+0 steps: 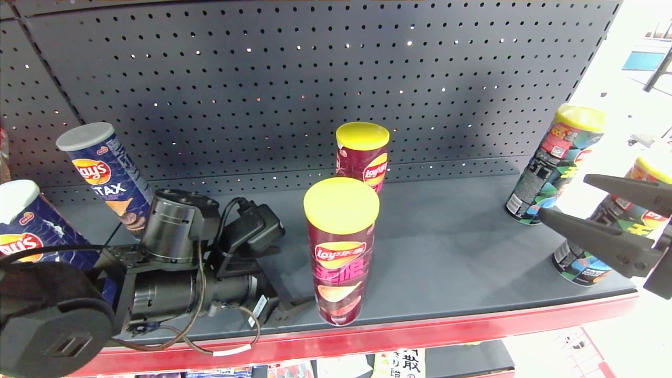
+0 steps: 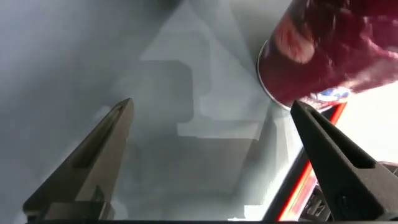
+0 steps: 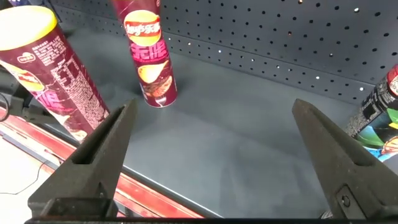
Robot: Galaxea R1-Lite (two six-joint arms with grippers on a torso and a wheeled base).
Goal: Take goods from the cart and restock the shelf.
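Head view | left claw (image 2: 211, 107) wide by maroon can (image 1: 340, 252) | right claw (image 1: 562, 196) wide by cans (image 1: 556, 163)

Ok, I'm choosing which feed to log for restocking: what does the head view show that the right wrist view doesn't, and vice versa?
Head view's own: two blue cans at the left of the shelf, most of the left arm over it, and a second patterned can near the right front edge. Right wrist view's own: the fine-print side of the front maroon can. Shared: that can, the rear maroon can, one patterned can, the shelf, the pegboard, and the open right gripper.
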